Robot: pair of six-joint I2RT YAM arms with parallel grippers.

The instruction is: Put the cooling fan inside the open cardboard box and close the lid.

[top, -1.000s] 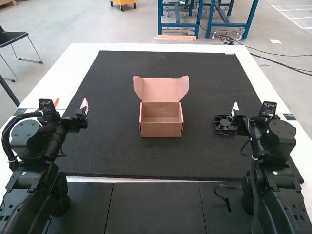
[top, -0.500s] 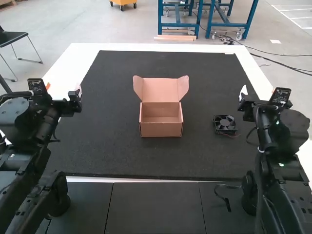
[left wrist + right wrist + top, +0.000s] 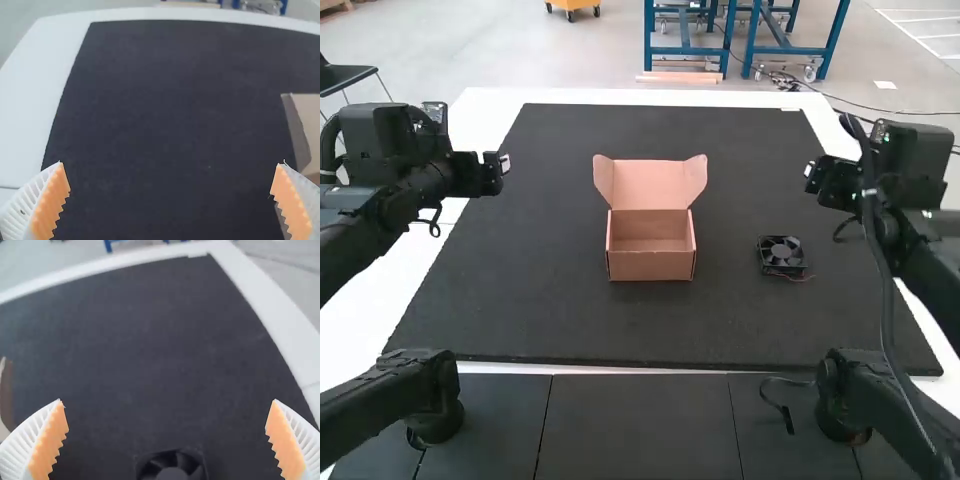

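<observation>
The open cardboard box [image 3: 651, 238] stands in the middle of the black mat [image 3: 560, 300], its lid flap upright at the back. A small black cooling fan [image 3: 781, 255] lies flat on the mat to the box's right; its top edge [image 3: 171, 467] shows between my right fingers. My right gripper [image 3: 167, 440] is open, raised above and behind the fan. My left gripper [image 3: 170, 200] is open over bare mat far to the left of the box, whose corner [image 3: 302, 130] shows at the side.
The white table [image 3: 470, 110] borders the mat on all sides. The left arm [image 3: 410, 175] and right arm [image 3: 890, 180] are raised high over the mat's side edges. A thin wire trails from the fan.
Both arms have risen a little higher over the mat's sides. The right gripper has lifted away from the fan, which stays in place.
</observation>
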